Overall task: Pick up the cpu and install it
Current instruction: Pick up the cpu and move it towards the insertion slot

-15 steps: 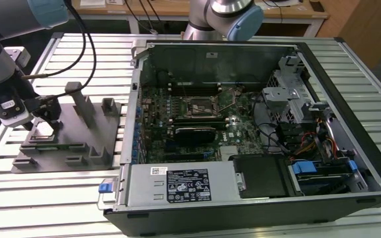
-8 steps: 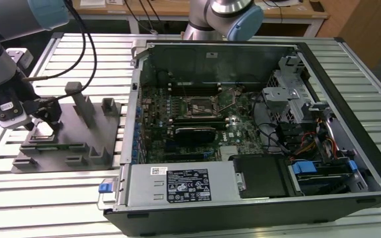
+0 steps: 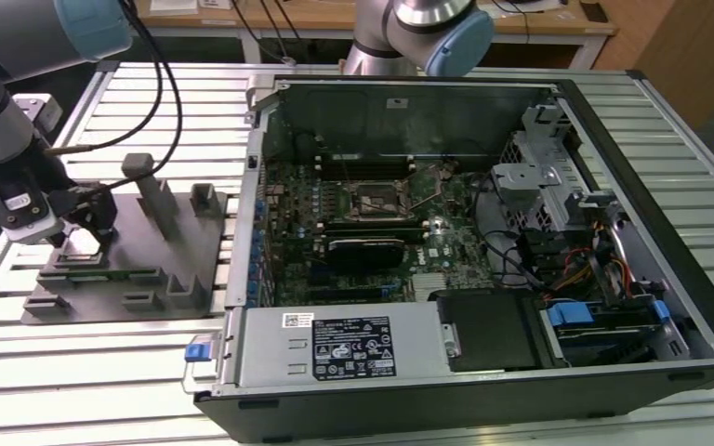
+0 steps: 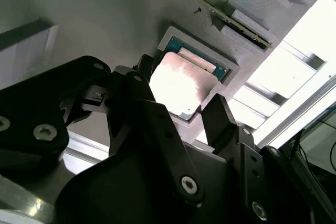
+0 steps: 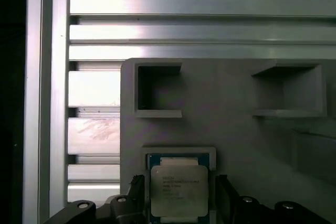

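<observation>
Silvery square cpu (image 5: 178,191) flat in gray fixture (image 5: 236,135) recess

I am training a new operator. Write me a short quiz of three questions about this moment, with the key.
1. True or false: the cpu lies outside the computer case.
2. The hand is: A) shut on the cpu; B) open, with one finger on each side of the cpu; C) open, above the case.
3. Fill in: the cpu rests in a recess of the gray ____.
Key: 1 true; 2 B; 3 fixture.
</observation>
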Action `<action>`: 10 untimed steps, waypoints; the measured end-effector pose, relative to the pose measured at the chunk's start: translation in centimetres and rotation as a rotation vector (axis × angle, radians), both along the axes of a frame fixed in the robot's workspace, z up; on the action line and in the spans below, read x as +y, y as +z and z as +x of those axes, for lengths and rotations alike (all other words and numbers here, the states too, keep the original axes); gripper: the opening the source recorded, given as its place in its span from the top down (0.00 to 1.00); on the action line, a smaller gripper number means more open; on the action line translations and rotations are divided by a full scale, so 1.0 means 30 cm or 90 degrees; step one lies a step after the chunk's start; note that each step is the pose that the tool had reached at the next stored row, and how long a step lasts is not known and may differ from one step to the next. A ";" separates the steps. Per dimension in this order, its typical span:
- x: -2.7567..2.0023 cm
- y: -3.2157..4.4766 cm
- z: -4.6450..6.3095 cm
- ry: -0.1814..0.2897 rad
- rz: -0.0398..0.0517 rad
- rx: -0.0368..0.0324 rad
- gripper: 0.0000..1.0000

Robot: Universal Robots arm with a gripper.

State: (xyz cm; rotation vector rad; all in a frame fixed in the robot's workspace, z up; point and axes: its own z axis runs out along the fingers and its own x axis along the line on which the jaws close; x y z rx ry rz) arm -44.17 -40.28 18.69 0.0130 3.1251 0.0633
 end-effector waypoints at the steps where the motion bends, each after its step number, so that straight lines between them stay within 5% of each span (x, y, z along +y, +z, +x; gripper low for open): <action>1: 0.000 -0.001 0.000 0.005 0.0000 0.0000 0.35; 10: 0.000 -0.012 0.000 0.011 -0.0004 0.0000 0.35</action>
